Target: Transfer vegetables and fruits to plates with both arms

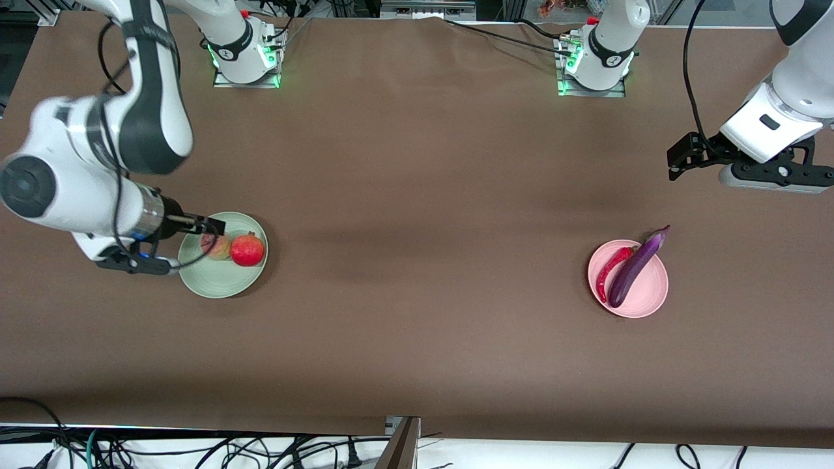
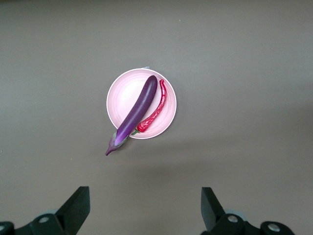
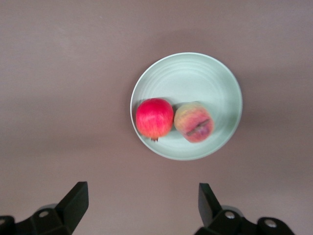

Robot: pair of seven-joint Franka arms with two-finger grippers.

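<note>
Vegetables lie together on the round matte pink plate [image 1: 645, 301] toward the left arm's end: I see a long glossy purple eggplant [image 1: 635, 268], its stem end overhanging the rim, touching a thinner curved red chili pepper [image 1: 613, 268]. On the pale green round plate [image 1: 218, 280] sit a bright red round fruit [image 1: 247, 251] and a yellowish-pink peach-like fruit [image 1: 217, 247], touching. My front view hides part of the peach-like fruit under the right gripper [image 3: 142, 203]; its wrist view shows both fruits whole, jaws spread. The left gripper [image 2: 145, 208] hangs over bare table, jaws spread.
</note>
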